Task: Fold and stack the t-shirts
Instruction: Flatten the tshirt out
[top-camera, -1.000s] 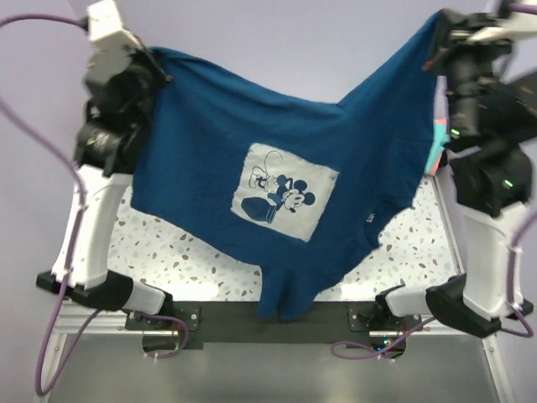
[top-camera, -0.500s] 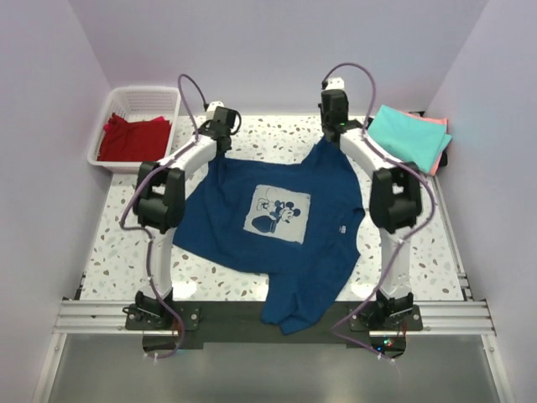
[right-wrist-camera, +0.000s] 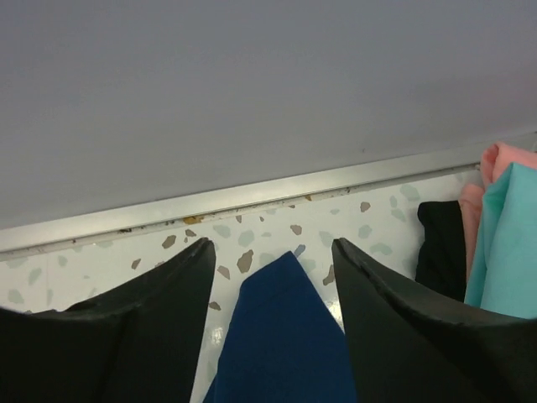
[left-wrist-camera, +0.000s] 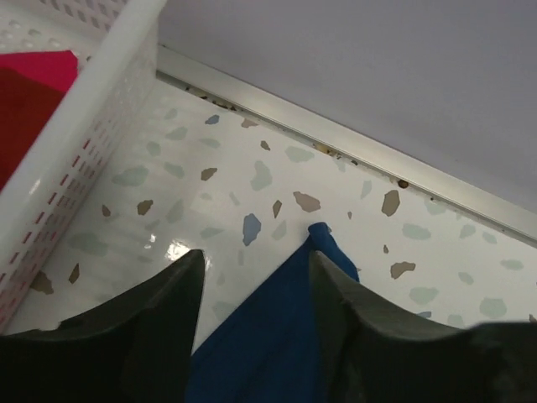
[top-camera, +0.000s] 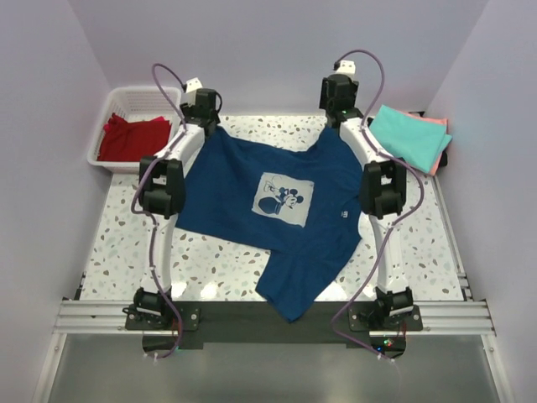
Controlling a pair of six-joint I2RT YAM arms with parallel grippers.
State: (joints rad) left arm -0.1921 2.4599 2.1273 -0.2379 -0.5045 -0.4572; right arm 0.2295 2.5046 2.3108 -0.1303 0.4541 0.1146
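Top view: the navy t-shirt (top-camera: 226,185) lies spread on the speckled counter (top-camera: 126,243), between the two outstretched arms. Its pale square mouse print (top-camera: 284,200) faces up, near the middle of the cloth. The shirt's far edge runs along the far side of the counter. Its near right part narrows to a bunched point that overlaps the black strip (top-camera: 226,315) at the near edge.

Left wrist view: the left fingers (left-wrist-camera: 168,319) stand well apart, gripping nothing. One far corner of the navy t-shirt rests on the counter in the gap between them, its tip reaching just past the fingertips towards the metal rail (left-wrist-camera: 336,143) at the foot of the far wall.

Right wrist view: the right fingers (right-wrist-camera: 386,319) are likewise parted and hold nothing. The shirt's other far corner lies between them on the counter, clear of the left finger; whether it touches the right finger cannot be told.

At far left a white basket (top-camera: 147,90) stands on the counter and holds the red t-shirt (top-camera: 130,138). At far right the folded teal t-shirt (top-camera: 407,134) lies on top of the salmon-pink t-shirt (right-wrist-camera: 503,155). Only the edge of the salmon-pink one shows. Beside this stack, seen from the right wrist, is a dark item (right-wrist-camera: 440,243) that cannot be identified.
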